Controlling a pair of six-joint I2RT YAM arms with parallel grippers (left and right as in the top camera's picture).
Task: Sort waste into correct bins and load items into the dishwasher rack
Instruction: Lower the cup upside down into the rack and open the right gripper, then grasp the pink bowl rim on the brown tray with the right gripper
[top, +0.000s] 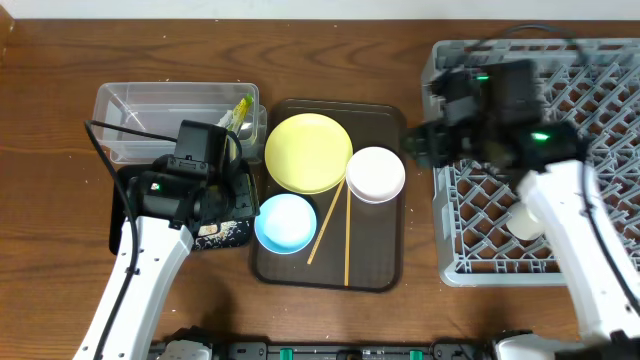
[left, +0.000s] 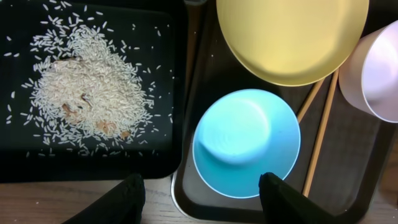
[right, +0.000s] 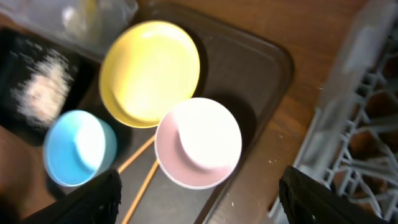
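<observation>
The yellow plate (top: 308, 152), white bowl (top: 375, 173), light blue bowl (top: 286, 222) and two chopsticks (top: 347, 240) lie on the brown serving tray (top: 380, 270). Rice scraps (left: 87, 93) lie heaped in the black tray (left: 155, 168). The snack wrapper (top: 240, 112) sits in the clear tub (top: 150, 110). A pale cup (top: 525, 222) rests in the grey rack (top: 600, 100). My left gripper (left: 202, 199) is open and empty, above the blue bowl's (left: 245, 143) near edge. My right gripper (right: 199, 199) is open and empty, to the right of the white bowl (right: 199, 142). I cannot make out the tissue.
The rack fills the right side of the table, its left wall (right: 360, 124) close to the serving tray. The black tray lies against the serving tray's left edge, partly under my left arm. Bare wood shows along the table's front.
</observation>
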